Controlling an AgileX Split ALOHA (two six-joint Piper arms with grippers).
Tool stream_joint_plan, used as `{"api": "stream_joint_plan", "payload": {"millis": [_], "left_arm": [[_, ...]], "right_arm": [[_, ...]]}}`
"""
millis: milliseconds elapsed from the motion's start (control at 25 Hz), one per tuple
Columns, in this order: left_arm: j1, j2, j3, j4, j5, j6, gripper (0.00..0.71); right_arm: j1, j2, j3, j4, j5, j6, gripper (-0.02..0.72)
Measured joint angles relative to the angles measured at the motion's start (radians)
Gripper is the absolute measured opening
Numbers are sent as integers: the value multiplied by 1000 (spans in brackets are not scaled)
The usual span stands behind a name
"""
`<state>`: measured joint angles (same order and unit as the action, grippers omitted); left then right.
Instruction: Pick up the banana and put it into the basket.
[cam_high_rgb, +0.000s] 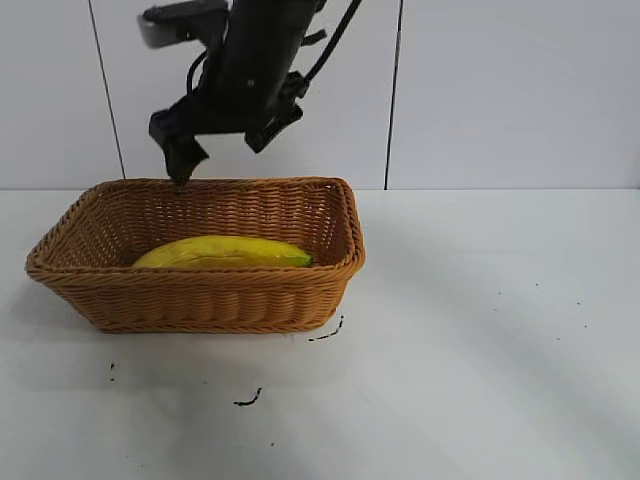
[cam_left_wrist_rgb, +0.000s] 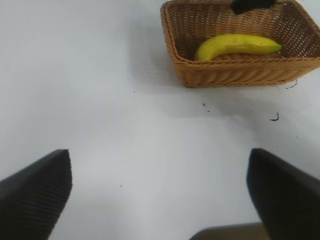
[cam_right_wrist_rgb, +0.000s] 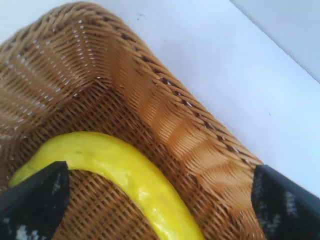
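At lower left, inside the basket (cam_high_rgb: 205, 305), the banana (cam_high_rgb: 222, 252) looks soft and smooth-skinned, best gripped mid-length; right gripper (cam_high_rgb: 222, 140) is wide open, empty.

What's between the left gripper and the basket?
Bare white tabletop with a few dark specks, nothing else. The left wrist view shows it: the left gripper, jaws open, faces the basket across the empty stretch.

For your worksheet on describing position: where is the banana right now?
In the exterior view the banana lies flat on the floor of the basket, at the table's left, below the raised right gripper.
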<state>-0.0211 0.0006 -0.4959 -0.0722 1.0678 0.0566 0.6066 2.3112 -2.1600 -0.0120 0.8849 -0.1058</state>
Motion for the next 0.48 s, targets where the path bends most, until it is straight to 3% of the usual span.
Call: {"api": "stream_joint_plan", "payload": {"millis": [280,480], "left_arm": [[0,0,0,0,0,0,690],[0,0,0,0,0,0,690]], "right_arm": [[-166,-54,-1,39,223,106,692],[-335,-54,-1,38,286,118,692]]}}
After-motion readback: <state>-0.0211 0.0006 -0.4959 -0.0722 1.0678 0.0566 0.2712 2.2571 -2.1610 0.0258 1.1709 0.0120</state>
